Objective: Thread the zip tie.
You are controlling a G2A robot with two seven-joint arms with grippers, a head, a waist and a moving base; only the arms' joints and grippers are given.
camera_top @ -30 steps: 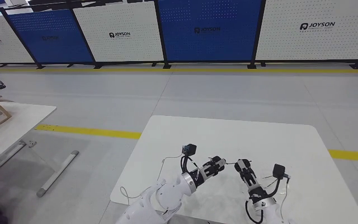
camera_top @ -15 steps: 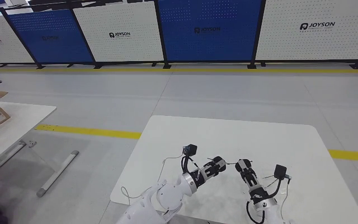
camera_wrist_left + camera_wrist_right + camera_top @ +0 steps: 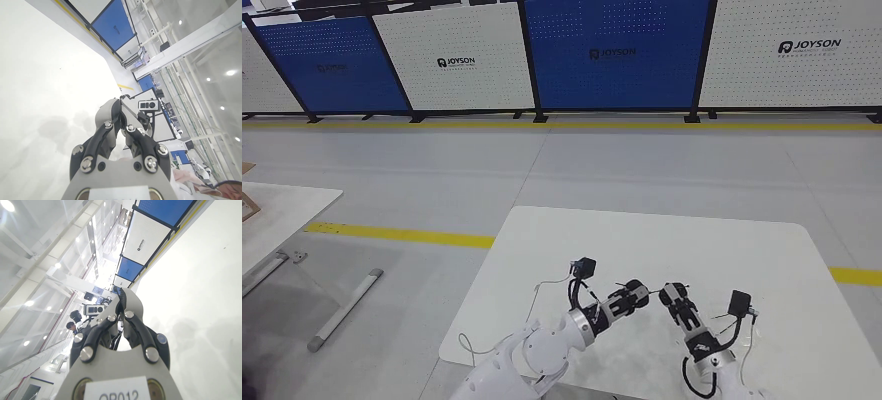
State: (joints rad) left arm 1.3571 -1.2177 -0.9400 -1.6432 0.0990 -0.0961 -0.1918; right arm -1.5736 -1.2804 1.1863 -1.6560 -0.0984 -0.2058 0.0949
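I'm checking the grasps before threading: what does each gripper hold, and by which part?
Right gripper: shut on the thin black plastic zip tie, near one end. Left gripper: apparently shut on the same tie; where along it cannot be told.

The left gripper (image 3: 121,100) is held out over the white table (image 3: 47,66), its two pale fingers pressed tip to tip. A thin black zip tie (image 3: 115,119) runs in between them, pinched there, with a short length crossing one of the black linkage arms. Just beyond the fingertips sits a small white camera unit (image 3: 148,104) with dark lenses on a black bracket. Past the table edge stand blue partition panels (image 3: 113,28) and a yellow floor line (image 3: 125,87).
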